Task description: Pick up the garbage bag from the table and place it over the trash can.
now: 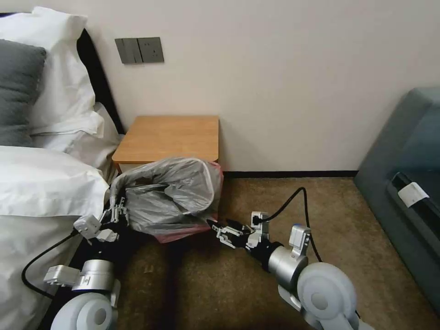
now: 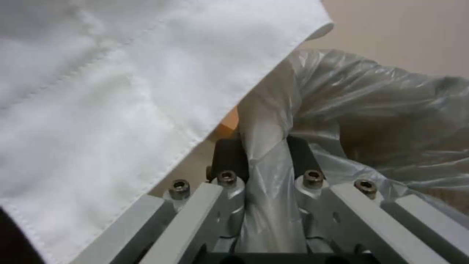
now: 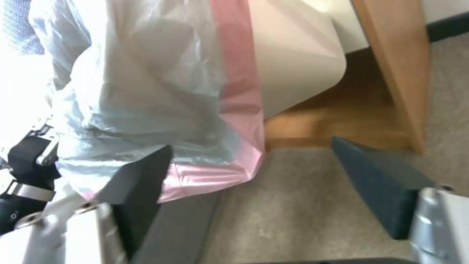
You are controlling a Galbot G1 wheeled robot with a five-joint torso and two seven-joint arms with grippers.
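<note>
**Bag Draped Over Bin, Left Side Gripped**

Garbage bag (image 1: 172, 195) draped over trash can (image 3: 293, 58), just in front of table (image 1: 169, 137). Left gripper (image 2: 266, 154) pinching bag's left edge beside white bedding (image 1: 41, 192). Right gripper (image 1: 219, 228) spread, near bag's right side.

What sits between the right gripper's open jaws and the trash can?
Only the garbage bag's pink rim, seen in the right wrist view, draped over the trash can before the right gripper.

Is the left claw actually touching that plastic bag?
Touching. In the left wrist view, the left gripper is shut on a twisted strip of the bag, plastic pinched between its black pads.
</note>
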